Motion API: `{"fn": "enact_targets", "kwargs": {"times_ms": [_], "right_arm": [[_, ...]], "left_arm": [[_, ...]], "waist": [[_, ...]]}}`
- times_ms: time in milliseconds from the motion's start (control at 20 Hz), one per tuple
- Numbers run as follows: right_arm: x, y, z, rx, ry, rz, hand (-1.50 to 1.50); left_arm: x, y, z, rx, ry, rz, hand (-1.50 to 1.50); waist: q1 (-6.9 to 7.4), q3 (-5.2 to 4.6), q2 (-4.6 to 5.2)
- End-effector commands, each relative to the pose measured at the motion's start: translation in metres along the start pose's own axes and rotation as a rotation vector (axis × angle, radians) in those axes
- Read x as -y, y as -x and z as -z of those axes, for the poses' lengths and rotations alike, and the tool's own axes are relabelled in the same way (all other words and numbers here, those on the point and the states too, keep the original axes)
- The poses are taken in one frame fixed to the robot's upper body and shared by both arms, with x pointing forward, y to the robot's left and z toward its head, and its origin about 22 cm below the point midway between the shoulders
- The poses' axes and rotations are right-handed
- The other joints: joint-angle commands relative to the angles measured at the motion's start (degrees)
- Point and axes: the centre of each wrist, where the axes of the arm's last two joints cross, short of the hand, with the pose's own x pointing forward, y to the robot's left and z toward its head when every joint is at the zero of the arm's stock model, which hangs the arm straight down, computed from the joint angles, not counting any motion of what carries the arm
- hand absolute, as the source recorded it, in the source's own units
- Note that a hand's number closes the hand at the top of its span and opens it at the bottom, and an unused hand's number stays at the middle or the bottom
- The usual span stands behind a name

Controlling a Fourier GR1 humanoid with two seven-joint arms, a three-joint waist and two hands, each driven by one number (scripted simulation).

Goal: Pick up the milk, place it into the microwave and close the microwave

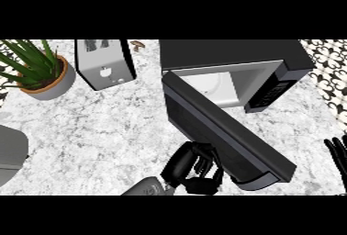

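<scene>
The black microwave [271,55] stands at the back right. Its door [224,131] is swung out at an angle, with the free end near the front of the counter. Through the gap I see the pale inside with a white turntable [215,85]. No milk shows in the visible part of the cavity or on the counter. My left hand [193,167] comes in from the lower edge and rests against the door's outer face near its free end, fingers relaxed and holding nothing. My right hand [337,151] rests open at the right edge, fingers up.
A potted plant [41,69] stands at the back left beside a silver toaster [105,62]. A grey rounded object [10,153] juts in at the left edge. The marble counter [102,133] lies bare left of the door.
</scene>
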Motion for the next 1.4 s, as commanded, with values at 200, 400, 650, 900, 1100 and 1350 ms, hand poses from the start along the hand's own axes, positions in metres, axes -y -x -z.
{"fn": "enact_targets", "kwargs": {"times_ms": [200, 400, 650, 900, 1100, 1350], "right_arm": [[0.0, -0.03, 0.023, 0.071, -0.135, 0.089, -1.5], [-0.006, -0.041, 0.039, 0.068, -0.194, 0.081, -1.5], [0.008, -0.06, 0.048, 0.078, -0.225, 0.043, -1.5], [0.02, -0.072, 0.058, 0.098, -0.232, 0.017, -1.5], [0.023, -0.082, 0.077, 0.149, -0.246, -0.012, -1.5], [0.056, -0.134, 0.108, 0.247, -0.249, -0.363, 1.5]], "left_arm": [[0.007, -0.01, 0.015, 0.046, -0.043, -0.06, 1.5], [0.005, -0.019, 0.024, 0.079, -0.105, -0.085, 1.5], [-0.009, -0.03, 0.042, 0.088, -0.277, -0.083, 1.5], [-0.018, -0.038, 0.057, 0.052, -0.378, -0.092, 1.5], [-0.025, -0.044, 0.069, 0.034, -0.421, -0.097, -1.5], [-0.036, -0.044, 0.079, -0.04, -0.523, -0.111, -1.5]], "waist": [[-2.65, -0.11, 0.71], [-3.54, -0.2, 1.01], [-5.65, -0.2, 1.1], [-7.07, -0.03, 1.39], [-8.16, -0.06, 2.22], [-10.07, -0.2, 2.29]]}}
